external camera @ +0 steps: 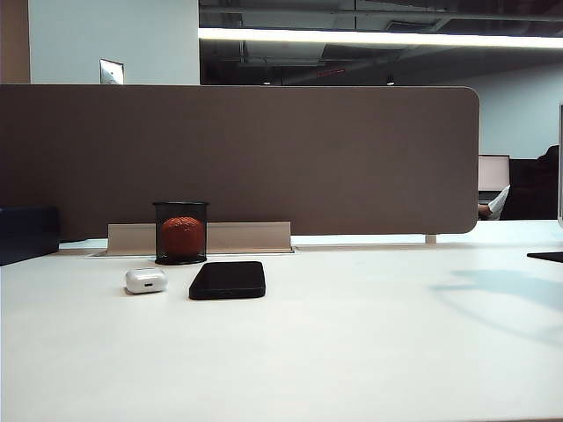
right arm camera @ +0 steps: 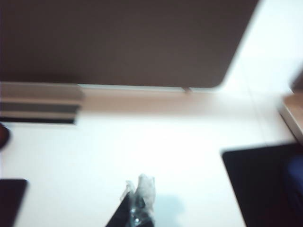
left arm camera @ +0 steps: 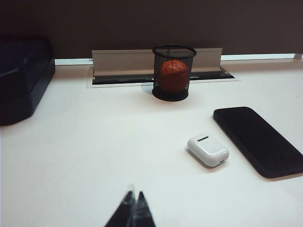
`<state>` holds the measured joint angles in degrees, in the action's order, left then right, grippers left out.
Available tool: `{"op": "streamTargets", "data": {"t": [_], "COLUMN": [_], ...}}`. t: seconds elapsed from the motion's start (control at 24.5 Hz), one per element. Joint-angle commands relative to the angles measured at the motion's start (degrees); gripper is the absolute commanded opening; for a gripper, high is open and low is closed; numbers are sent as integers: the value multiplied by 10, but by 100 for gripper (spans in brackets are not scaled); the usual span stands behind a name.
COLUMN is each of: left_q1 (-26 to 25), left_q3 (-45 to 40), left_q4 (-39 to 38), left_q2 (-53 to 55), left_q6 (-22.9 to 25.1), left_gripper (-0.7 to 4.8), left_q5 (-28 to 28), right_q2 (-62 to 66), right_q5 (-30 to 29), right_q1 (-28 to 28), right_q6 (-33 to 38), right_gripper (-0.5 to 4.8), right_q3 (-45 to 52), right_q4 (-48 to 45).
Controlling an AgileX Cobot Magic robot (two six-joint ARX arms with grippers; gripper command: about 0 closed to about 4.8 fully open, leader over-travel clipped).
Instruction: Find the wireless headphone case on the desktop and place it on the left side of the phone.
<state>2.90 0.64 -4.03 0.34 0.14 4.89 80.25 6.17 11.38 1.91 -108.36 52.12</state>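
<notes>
Both hands are seen pressed closed and empty: the left hand point(left arm camera: 134, 204) hangs over the counter point(external camera: 352, 352) near the wireless headphone case point(external camera: 146, 280), the right hand point(right arm camera: 138, 198) well away from it. That case already lies just left of the phone point(external camera: 228, 280), apart; only a clear withdrawal without nudging seems required.

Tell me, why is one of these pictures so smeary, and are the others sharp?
Right wrist view: blurred throughout, edges smeared, the shut right gripper hazy. Left wrist view: sharp, with the wireless headphone case, phone and shut left gripper crisp. Exterior view: clear, with a glaring ceiling light and soft shadows on the desktop.
</notes>
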Motion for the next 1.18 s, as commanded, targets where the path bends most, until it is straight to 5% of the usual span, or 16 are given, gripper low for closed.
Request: {"op": "streamTargets", "data": {"t": [0.04, 0.65, 1.18], "left_q1": [-1, -1, -1], "left_q3": [2, 2, 2], "left_q4": [8, 35, 35], "left_q2": [0, 0, 0], "left_q6": [-1, -2, -2], "left_gripper": [-5, -5, -6], "left_q5": [-2, -8, -6], "right_q2": [-53, -402, -656], "right_q5": [-20, -35, -48], "right_q1": [-20, -32, -31], "right_q6": [-3, 15, 26], "right_gripper": [-4, -4, -4], "right_q3": [65, 571, 829], "right_q4": [-31, -272, -372]}}
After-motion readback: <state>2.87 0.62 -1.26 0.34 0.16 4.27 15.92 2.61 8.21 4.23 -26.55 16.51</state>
